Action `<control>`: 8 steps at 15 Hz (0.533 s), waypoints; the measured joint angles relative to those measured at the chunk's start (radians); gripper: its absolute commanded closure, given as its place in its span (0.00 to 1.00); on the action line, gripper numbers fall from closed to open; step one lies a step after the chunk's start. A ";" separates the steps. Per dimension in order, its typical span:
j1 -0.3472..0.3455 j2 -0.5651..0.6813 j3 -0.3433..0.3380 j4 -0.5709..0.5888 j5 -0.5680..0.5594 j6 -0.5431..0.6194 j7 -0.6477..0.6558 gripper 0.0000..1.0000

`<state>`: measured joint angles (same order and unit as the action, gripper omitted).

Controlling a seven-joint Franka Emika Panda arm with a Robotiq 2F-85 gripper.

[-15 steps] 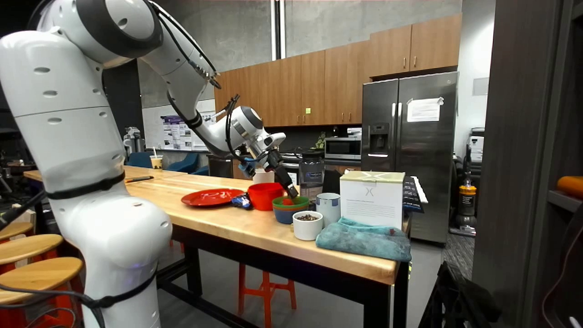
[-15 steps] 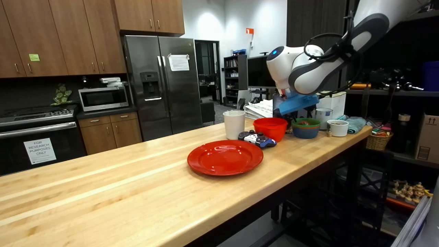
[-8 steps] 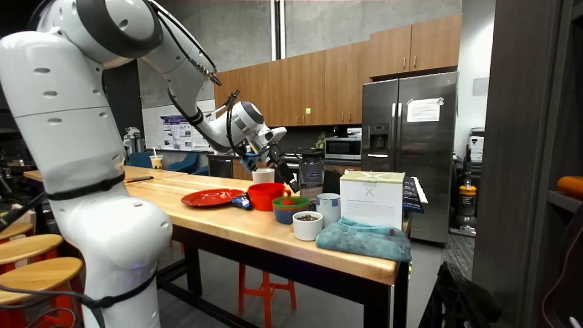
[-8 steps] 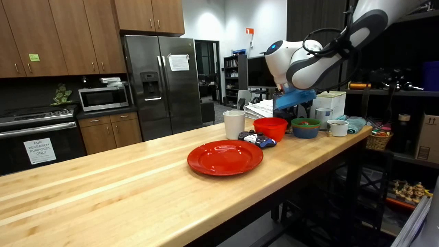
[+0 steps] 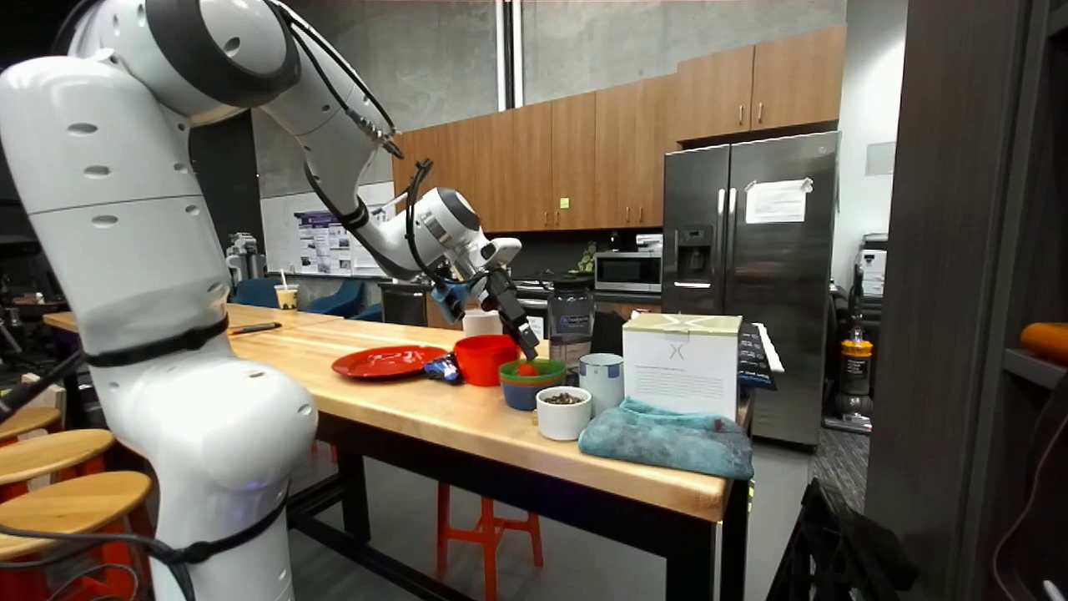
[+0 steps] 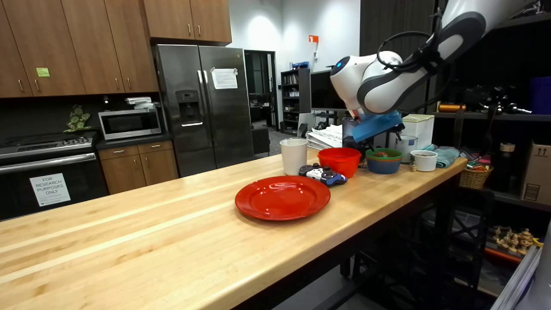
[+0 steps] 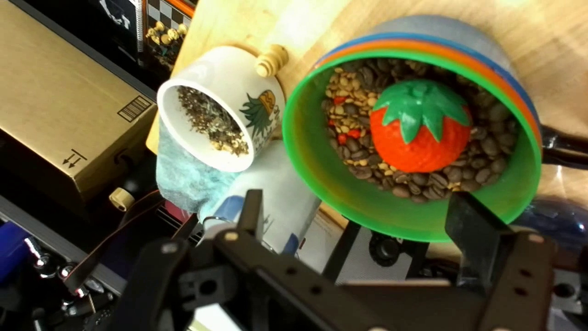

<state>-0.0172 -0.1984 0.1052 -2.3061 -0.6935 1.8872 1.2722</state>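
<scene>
Claw (image 7: 356, 197) spread wide across the lower half of the wrist view; upper right, a green-leaved red strawberry (image 7: 420, 135) sits among brown beans (image 7: 411, 181) inside the green bowl (image 7: 317, 151).

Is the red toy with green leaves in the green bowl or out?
In. The wrist view shows the red toy sitting among brown beans inside the green bowl, with its rim all around.

Wooden tabletop (image 6: 150, 232) beneath red plate (image 6: 282, 199), game controller (image 6: 323, 174), 3-bowl stack (image 6: 384, 166), teal cloth (image 5: 667, 442)
</scene>
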 measured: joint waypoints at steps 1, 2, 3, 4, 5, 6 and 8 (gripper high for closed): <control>0.005 0.000 0.000 0.000 0.019 -0.011 -0.011 0.00; 0.011 0.000 0.000 0.001 0.046 -0.020 -0.027 0.00; 0.016 0.000 0.000 0.002 0.079 -0.033 -0.051 0.00; 0.022 0.000 0.000 0.003 0.110 -0.046 -0.078 0.00; 0.026 0.000 0.000 0.005 0.132 -0.059 -0.099 0.00; 0.029 0.000 0.001 0.006 0.144 -0.070 -0.112 0.00; 0.030 0.000 0.002 0.007 0.148 -0.086 -0.128 0.00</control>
<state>0.0126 -0.1986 0.1068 -2.2993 -0.5458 1.8009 1.1441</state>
